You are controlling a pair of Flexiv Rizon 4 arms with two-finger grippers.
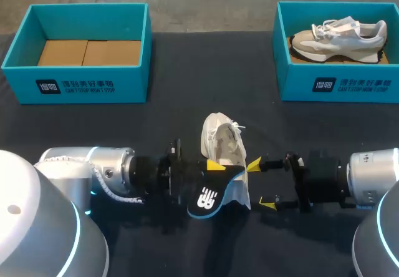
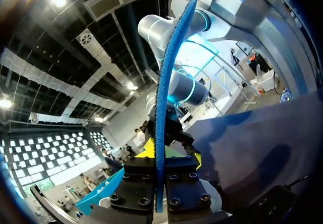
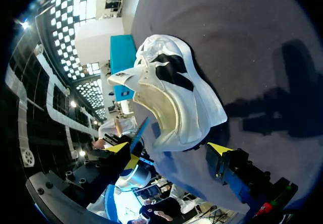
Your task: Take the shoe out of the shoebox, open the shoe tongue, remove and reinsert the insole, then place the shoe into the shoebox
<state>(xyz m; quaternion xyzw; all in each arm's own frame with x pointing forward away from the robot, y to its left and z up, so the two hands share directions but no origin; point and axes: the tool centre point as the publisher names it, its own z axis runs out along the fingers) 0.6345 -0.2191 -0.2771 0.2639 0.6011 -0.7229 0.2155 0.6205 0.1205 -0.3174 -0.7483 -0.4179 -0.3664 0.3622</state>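
The white lace-up shoe (image 1: 221, 141) lies on the black table (image 1: 124, 127), just ahead of the right gripper (image 1: 262, 183), with its cream-lined opening turned toward those fingers. That gripper's jaws stand wide apart and hold nothing. The blue-and-black foam insole (image 1: 209, 197) is held roughly flat in the air between the two grippers, beside the shoe's heel. The left gripper (image 2: 160, 158) is clamped on it from both sides. Well beyond the left jaws sits a teal cardboard shoebox (image 1: 87, 83) with a brown floor. Well beyond the right jaws, a second teal shoebox (image 1: 336, 83) holds a beige-and-white sneaker (image 1: 340, 40).
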